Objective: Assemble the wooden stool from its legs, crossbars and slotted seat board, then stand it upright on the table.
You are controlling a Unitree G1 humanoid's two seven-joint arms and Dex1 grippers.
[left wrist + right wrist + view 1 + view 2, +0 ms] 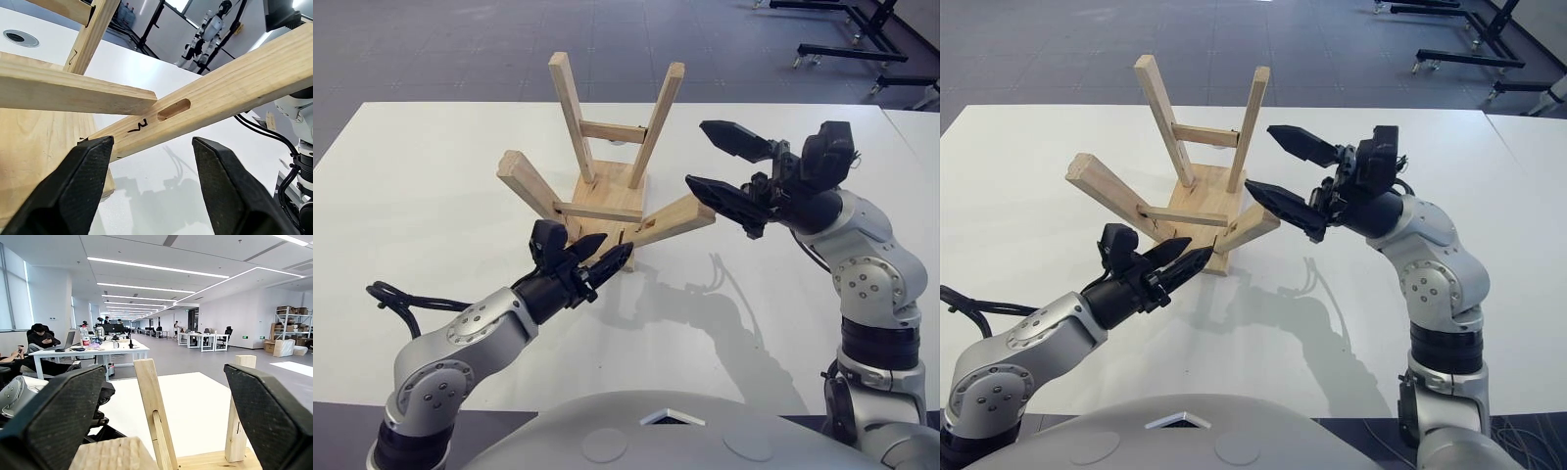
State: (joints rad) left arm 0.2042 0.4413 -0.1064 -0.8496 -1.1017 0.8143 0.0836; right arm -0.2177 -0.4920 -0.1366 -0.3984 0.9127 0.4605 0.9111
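The wooden stool (607,181) lies upside down on the white table (431,196), seat board (602,201) flat, four legs splaying upward and joined by crossbars (612,130). My left gripper (602,264) hovers open just in front of the seat's near corner, below the leg (230,83) marked with a slot. My right gripper (724,162) stands open to the right of the stool, its lower finger close to the tip of the right leg (680,217). In the right wrist view two upright legs (154,416) rise between the open pads (58,421).
Black wheeled frames (842,49) stand on the grey floor beyond the table. A black cable (396,304) loops beside my left arm. The table is bare to the left and in front of the stool.
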